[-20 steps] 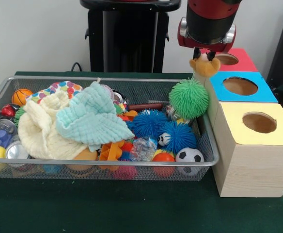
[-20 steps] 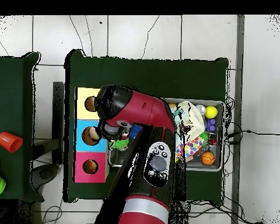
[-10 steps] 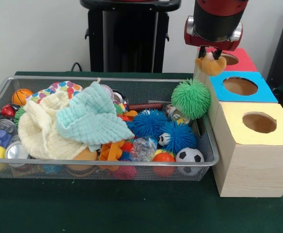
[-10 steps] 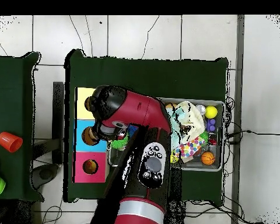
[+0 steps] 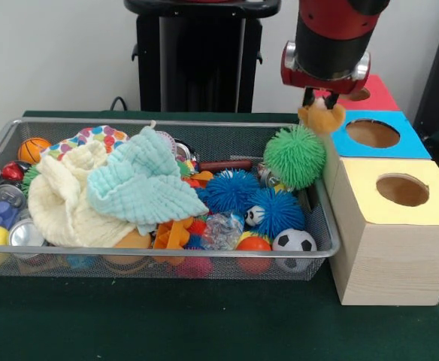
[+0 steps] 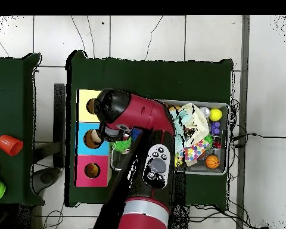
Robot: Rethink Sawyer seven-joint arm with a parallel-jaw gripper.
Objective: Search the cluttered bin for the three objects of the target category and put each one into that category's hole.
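My gripper (image 5: 319, 104) hangs below the red and black arm (image 6: 139, 116), shut on a small tan plush toy (image 5: 321, 117). The toy dangles over the bin's far right corner, just left of the blue box (image 5: 415, 147) and above the green spiky ball (image 5: 295, 156). Three boxes with round holes stand in a row right of the bin: red (image 5: 381, 96), blue, and yellow (image 5: 370, 188). The wire bin (image 5: 321, 252) holds the clutter. In the overhead view the arm hides the gripper and the toy.
The bin holds a cream cloth (image 5: 65, 199), a teal cloth (image 5: 140, 184), blue spiky balls (image 5: 231, 190), a small soccer ball (image 5: 294, 241), a basketball (image 5: 33, 149), cans and other small toys. In the overhead view an orange cup (image 6: 9, 145) lies on the left table.
The gripper with the plush toy moved slightly right toward the boxes, then came back a little left and lower, close above the green spiky ball.
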